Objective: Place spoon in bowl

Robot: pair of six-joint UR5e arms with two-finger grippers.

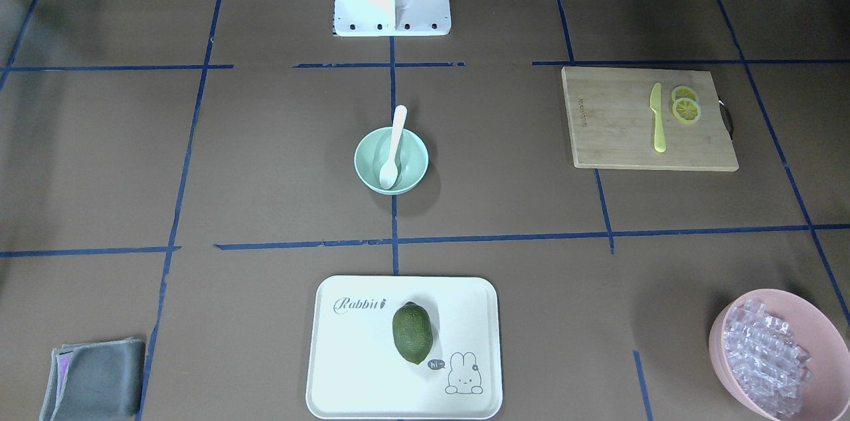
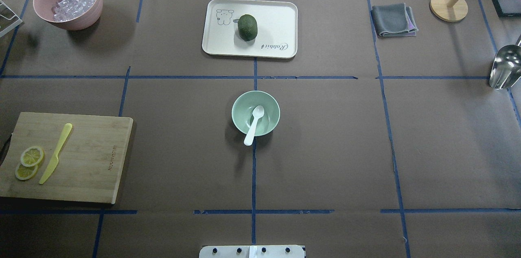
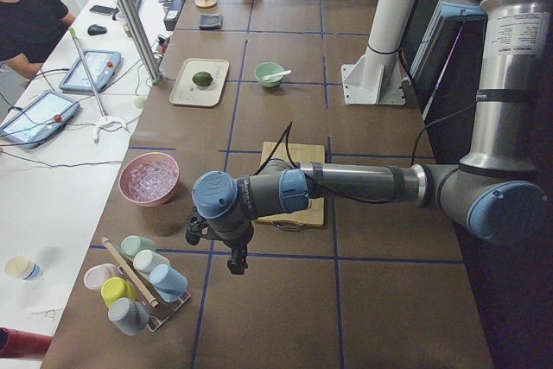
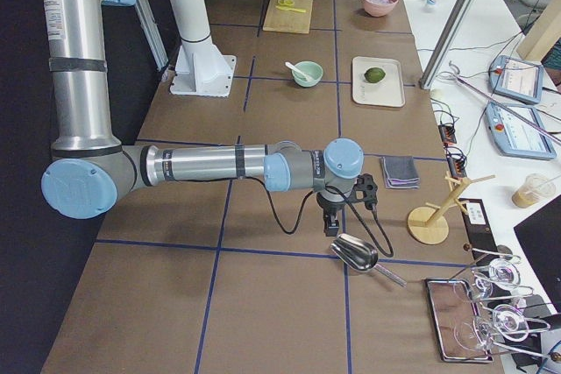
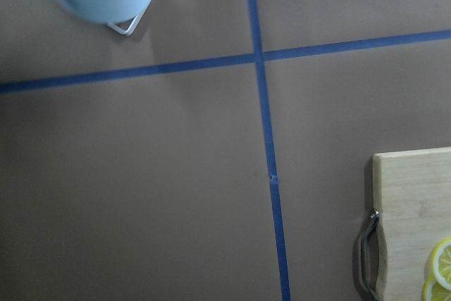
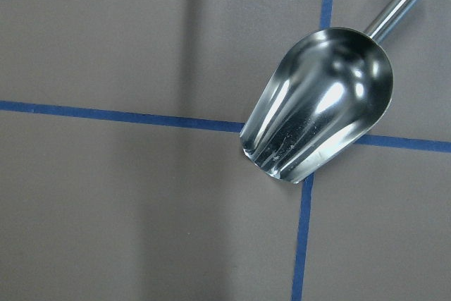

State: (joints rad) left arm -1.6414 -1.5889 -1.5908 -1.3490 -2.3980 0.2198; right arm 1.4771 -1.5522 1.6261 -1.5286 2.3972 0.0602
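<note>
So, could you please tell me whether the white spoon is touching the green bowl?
Touching. The overhead view shows the spoon with its scoop inside the bowl and its handle resting over the rim.

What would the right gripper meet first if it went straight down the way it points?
Probably the metal scoop lying below the right gripper, or the bare table just beside it; the depth is unclear.
</note>
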